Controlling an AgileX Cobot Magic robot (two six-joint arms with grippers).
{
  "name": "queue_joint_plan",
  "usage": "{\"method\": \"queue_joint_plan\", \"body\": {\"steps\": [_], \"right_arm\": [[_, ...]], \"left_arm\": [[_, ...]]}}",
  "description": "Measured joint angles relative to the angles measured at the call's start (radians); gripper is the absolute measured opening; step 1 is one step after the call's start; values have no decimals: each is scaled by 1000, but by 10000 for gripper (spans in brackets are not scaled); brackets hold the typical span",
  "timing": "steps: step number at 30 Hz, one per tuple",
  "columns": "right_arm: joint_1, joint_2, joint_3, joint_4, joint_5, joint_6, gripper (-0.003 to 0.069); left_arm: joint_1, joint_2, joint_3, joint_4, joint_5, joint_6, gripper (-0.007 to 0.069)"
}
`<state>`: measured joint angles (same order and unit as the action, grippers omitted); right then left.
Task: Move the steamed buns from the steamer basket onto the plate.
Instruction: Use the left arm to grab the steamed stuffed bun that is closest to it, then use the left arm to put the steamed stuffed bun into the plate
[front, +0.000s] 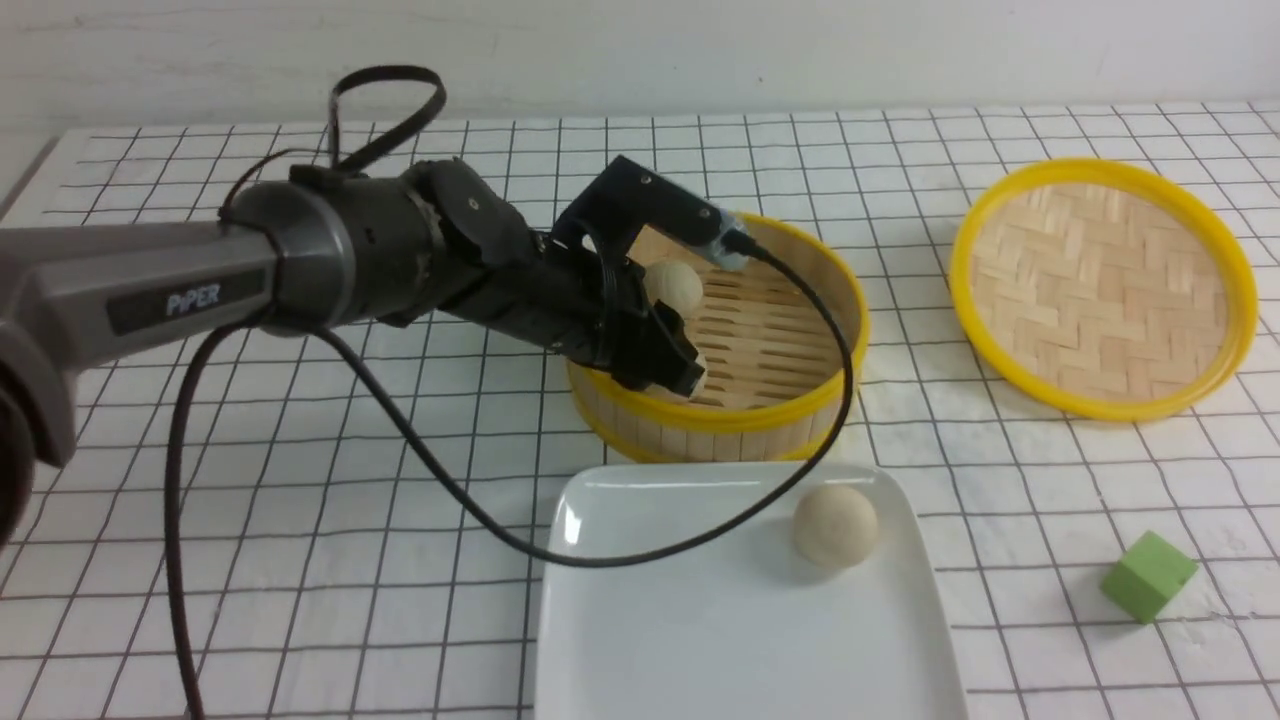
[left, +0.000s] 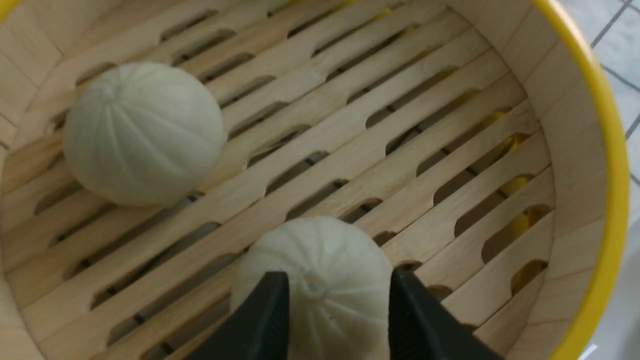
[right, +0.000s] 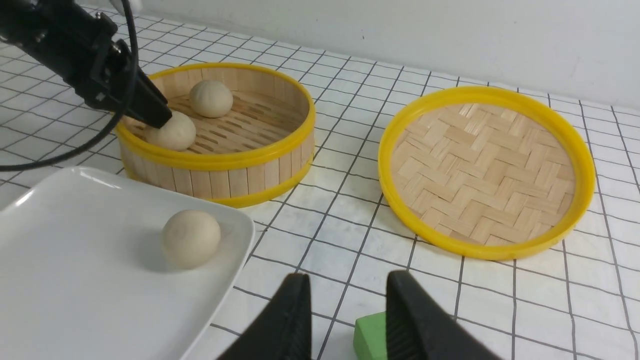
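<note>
The left hand is down inside the steamer basket, fingers still closing in on the nearer bun, which sits on the basket floor. A second bun lies behind it and a third bun is on the plate. Next, I reckon, comes a straight lift clear of the rim, then across to the plate. The right hand hangs apart, fingers parted and empty.

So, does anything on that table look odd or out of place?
Only the green block, lying alone right of the plate; it's no food item. A black cable also droops across the plate. Nothing spilled or broken.
</note>
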<state>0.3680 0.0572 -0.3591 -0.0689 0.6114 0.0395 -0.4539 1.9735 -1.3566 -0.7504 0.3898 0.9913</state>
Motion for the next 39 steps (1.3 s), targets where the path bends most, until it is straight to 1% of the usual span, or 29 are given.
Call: {"method": "queue_joint_plan", "body": {"steps": [5,7,8,9,11,12,14,20,23,25,27,28,29,30,32,33,36,39], "right_arm": [[0,0,0,0,0,0,239],[0,0,0,0,0,0,239],[0,0,0,0,0,0,239],[0,0,0,0,0,0,239],[0,0,0,0,0,0,239],[0,0,0,0,0,0,239],[0,0,0,0,1,0,239],[0,0,0,0,1,0,239],[0,0,0,0,1,0,239],[0,0,0,0,1,0,239],[0,0,0,0,1,0,239],[0,0,0,0,1,0,239],[0,0,0,0,1,0,239],[0,0,0,0,1,0,239],[0,0,0,0,1,0,239],[0,0,0,0,1,0,239],[0,0,0,0,1,1,239],[0,0,0,0,0,1,239]], "left_arm": [[0,20,-1,-1,-14,0,302],[0,27,-1,-3,-35,-8,277],[0,30,-1,-3,-51,-20,229],[0,30,-1,-3,-54,-22,220],[0,27,-1,-12,-82,-42,78],[0,23,-1,-15,-86,-45,51],[0,8,-1,-18,-88,-46,28],[0,-141,0,-18,-32,-49,22],[0,-276,0,-17,44,-73,22],[0,-340,0,2,102,-111,22],[0,-394,0,43,167,-186,22],[0,-426,0,87,221,-252,22],[0,-430,0,93,241,-265,22],[0,-450,0,145,306,-353,22],[0,-458,0,196,387,-435,22],[0,-458,0,233,463,-496,22],[0,-455,23,266,562,-549,22],[0,-447,50,265,576,-554,22]]}}
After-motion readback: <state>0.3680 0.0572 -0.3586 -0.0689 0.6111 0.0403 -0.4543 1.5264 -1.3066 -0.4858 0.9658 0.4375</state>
